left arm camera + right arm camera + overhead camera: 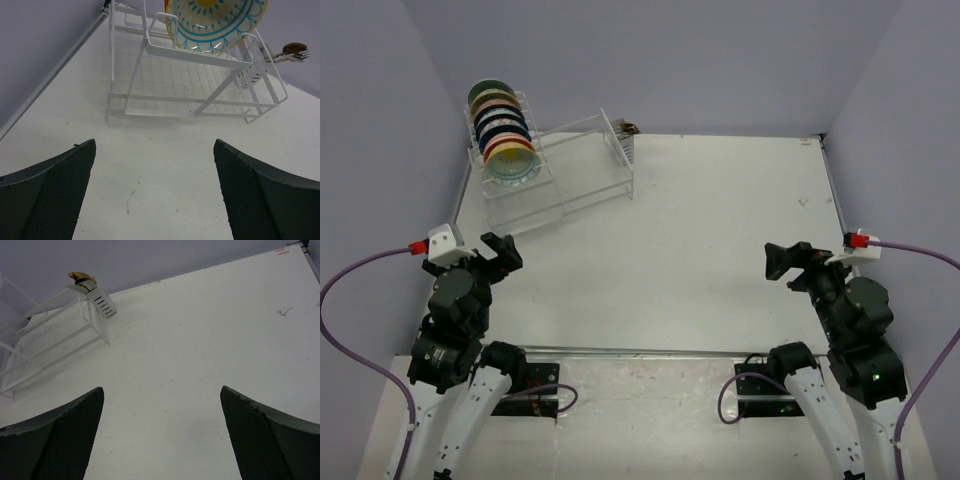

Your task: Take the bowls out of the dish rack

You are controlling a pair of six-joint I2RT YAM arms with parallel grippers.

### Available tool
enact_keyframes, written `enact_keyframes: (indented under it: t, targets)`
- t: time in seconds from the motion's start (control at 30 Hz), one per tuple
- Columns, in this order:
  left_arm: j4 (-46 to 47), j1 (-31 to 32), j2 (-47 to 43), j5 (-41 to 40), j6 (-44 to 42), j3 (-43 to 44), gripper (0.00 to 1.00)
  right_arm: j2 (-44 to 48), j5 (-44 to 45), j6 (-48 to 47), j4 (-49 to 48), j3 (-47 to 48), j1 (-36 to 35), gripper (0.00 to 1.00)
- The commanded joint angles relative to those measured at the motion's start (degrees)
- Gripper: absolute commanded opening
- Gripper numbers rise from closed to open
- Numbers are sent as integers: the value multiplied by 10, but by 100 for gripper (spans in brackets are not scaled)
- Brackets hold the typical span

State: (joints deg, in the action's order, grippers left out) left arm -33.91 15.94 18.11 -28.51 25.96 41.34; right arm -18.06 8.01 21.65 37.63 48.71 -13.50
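Note:
Several patterned bowls (503, 133) stand on edge in a row in the tall tier of the clear dish rack (575, 175) at the far left of the table. The front bowl (216, 22), yellow with teal lines, shows in the left wrist view above the rack's lower tier (195, 85). My left gripper (504, 252) is open and empty, high over the table, well short of the rack. My right gripper (781, 262) is open and empty at the right, far from the rack (60, 335).
A small slotted holder with a gold utensil (82, 281) hangs on the rack's right end (628, 140). Purple walls close in the table on the left, back and right. The white tabletop (700, 230) spreads between the arms.

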Motion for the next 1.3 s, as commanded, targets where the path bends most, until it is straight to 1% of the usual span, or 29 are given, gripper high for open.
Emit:
enact_keyframes:
  t: [0.0,0.07,0.13,0.2,0.23,0.27,0.3,0.33,0.37,0.4,0.43,0.47,0.5,0.57,0.63,0.67,0.7,0.73,0.77,0.8,0.87,0.93,1.07,1.1,1.17,1.2,1.27]
  targets:
    - [15,3,-2,-8,-3,2,100,2,16,1,-16,8,-1,99]
    - [-2,3,-2,-6,3,17,100,7,19,3,-16,9,-2,99]
    - [-24,3,3,10,30,40,100,10,13,6,-15,11,-1,99]
    - [-48,3,2,50,65,72,100,15,5,10,-21,11,-2,99]
    - [-48,3,1,70,75,79,100,18,-14,10,-24,9,-2,99]
    - [-47,3,-2,114,89,90,100,24,-25,10,-33,6,-2,99]
    - [-41,3,-7,141,122,92,100,29,-38,11,-40,3,-2,99]
    - [-20,3,-10,164,138,91,100,32,-56,15,-45,-4,-2,99]
    - [-6,3,-11,213,153,88,100,37,-62,17,-53,-7,-2,99]
    - [8,3,-11,238,191,81,100,43,-67,18,-55,-11,-2,99]
    - [39,3,-8,260,211,78,100,45,-70,20,-56,-13,-2,99]
    - [56,3,-3,310,231,74,100,47,-73,21,-56,-13,-2,99]
    - [74,3,12,333,270,67,100,49,-73,23,-56,-14,-2,99]
    - [116,2,34,385,310,62,100,51,-77,27,-51,-15,-2,99]
    - [137,2,68,397,360,66,100,54,-77,34,-50,-19,-2,99]
    - [140,3,76,386,392,66,100,56,-93,35,-54,-22,-2,99]
    - [142,2,89,371,407,71,100,60,-96,37,-57,-25,-2,99]
    - [142,3,92,331,421,73,100,62,-97,39,-60,-29,-2,99]
    - [142,3,95,311,449,74,100,63,-99,42,-62,-30,-2,99]
    - [142,2,102,261,459,83,100,64,-101,46,-62,-30,-2,99]
    - [140,3,122,214,476,95,100,65,-104,50,-64,-31,-2,99]
    - [134,2,146,153,481,117,100,64,-106,57,-67,-31,-2,99]
    - [138,3,233,97,475,168,100,65,-117,62,-70,-30,-2,99]
    - [137,3,245,70,476,176,100,66,-118,61,-65,-30,-2,99]
    - [134,3,279,42,486,193,100,69,-114,59,-62,-30,-2,99]
    - [129,3,289,12,488,199,100,73,-111,59,-61,-32,-2,99]
    - [127,3,315,-11,492,216,98,79,-108,58,-61,-34,-2,99]
